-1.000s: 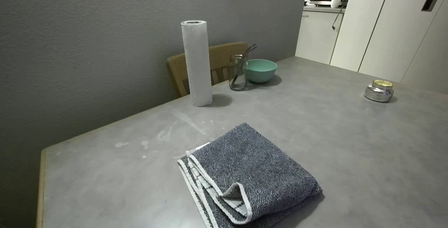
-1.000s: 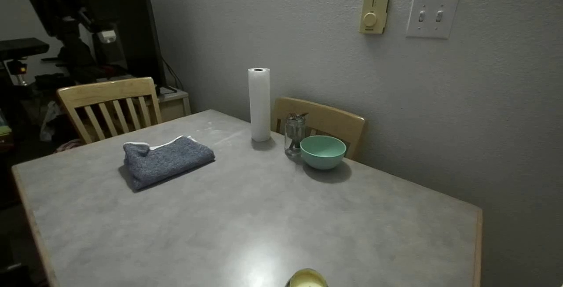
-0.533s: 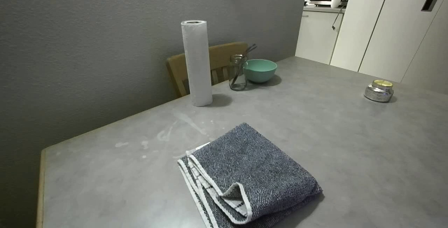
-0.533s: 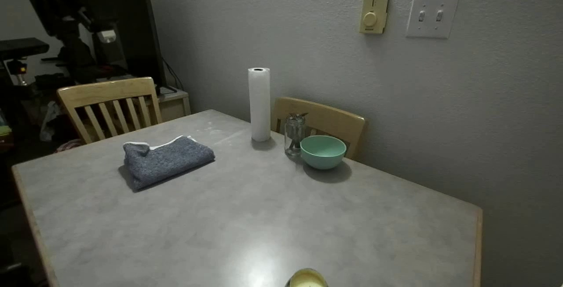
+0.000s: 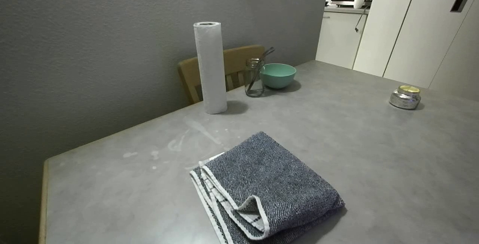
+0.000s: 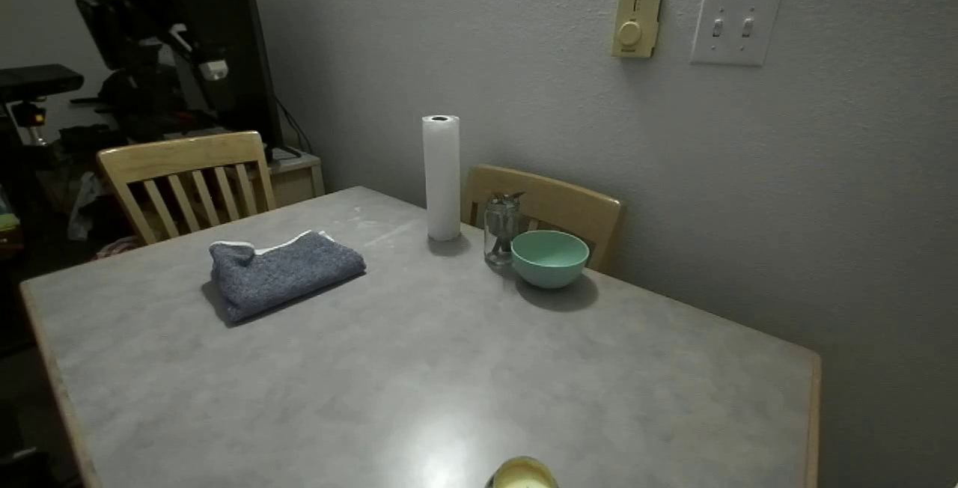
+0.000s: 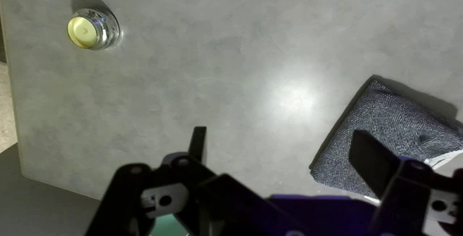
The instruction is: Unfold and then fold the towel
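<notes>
several layers of the towel (image 5: 273, 173) lay stacked in a rough folded bundle on the table (image 5: 131, 199), its white edging showing in uneven steps along a side and one corner curled up off the rest. in an exterior view it sat toward the end of the table by a light wooden chair (image 6: 183, 150), and in both exterior views it lay well apart from the white paper roll (image 6: 442, 181), the glass jar (image 5: 254, 85) and the green bowl (image 5: 278, 76). the wrist view showed the gripper (image 7: 280, 133) with its jaws spread wide and nothing between them; one finger (image 7: 372, 163) crossed in front of the towel there, but neither exterior view showed anything touching it.

as for progress, the towel was folded, not spread flat, and that shape fitted two stages. if the unfolding was yet to come, the whole job remained: take hold of the raised corner, draw the layers out flat, then fold them again. if the folding was already done, only tidying was left (the loose corner and uneven edges would have wanted it). the pictures alone could not settle which.
</notes>
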Action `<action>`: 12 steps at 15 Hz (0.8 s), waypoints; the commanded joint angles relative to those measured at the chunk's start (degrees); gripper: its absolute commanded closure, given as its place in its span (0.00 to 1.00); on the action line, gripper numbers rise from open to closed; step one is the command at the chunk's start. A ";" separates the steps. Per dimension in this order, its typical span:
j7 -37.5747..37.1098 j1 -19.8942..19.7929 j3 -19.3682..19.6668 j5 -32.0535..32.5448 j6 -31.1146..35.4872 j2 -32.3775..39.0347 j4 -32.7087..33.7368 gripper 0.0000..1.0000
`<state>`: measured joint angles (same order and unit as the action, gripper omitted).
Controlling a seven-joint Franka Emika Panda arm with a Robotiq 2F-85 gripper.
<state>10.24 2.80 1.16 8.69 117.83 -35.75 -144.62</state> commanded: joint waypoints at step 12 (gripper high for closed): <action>9.33 3.41 -0.36 -1.66 -0.15 17.31 9.78 0.00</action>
<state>18.84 6.84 1.37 7.05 117.98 -20.75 -136.60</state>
